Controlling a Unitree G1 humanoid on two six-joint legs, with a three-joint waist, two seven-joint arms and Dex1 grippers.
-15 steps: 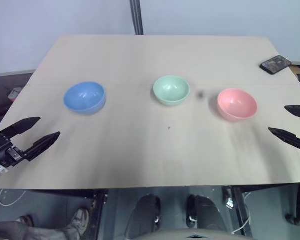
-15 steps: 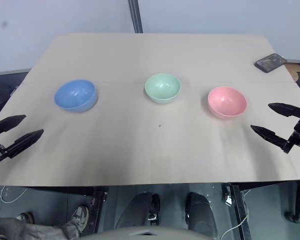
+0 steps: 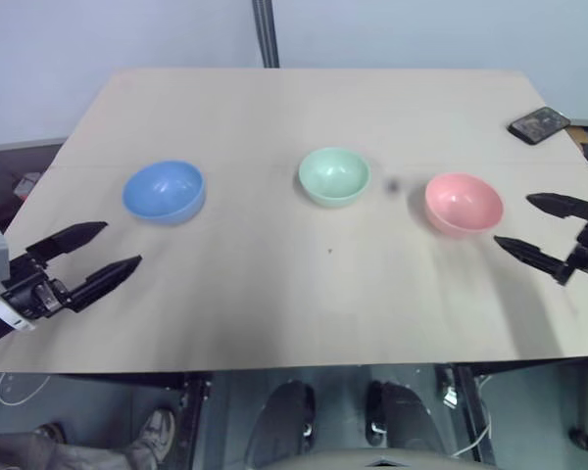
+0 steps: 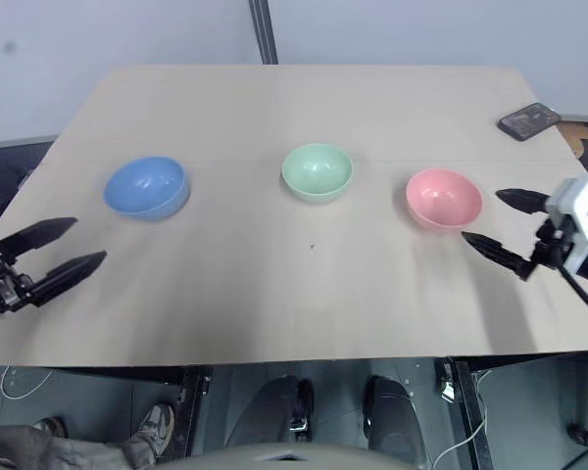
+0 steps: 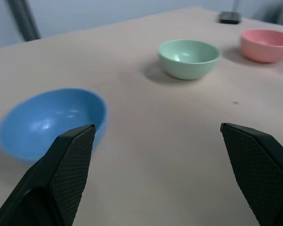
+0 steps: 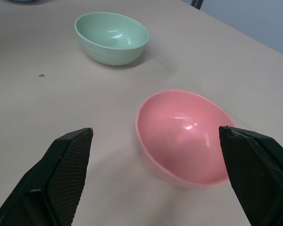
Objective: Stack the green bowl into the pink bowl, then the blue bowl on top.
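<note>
No readable text, no labels, no brands, no numbers — nothing legible.

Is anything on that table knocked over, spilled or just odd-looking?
Nothing stands out. The small round blue bowl, mint-green bowl and salmon-pink bowl all sit upright, empty and apart in a row. A dark phone lies at the table's far corner.

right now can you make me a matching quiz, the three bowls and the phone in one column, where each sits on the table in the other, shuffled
Things:
1. blue bowl
2. green bowl
3. pink bowl
4. phone

Places:
A. far right corner of the table
B. middle of the row
C. robot's left end of the row
D. robot's right end of the row, near the open right end effector

Pairs: 1-C, 2-B, 3-D, 4-A
</note>
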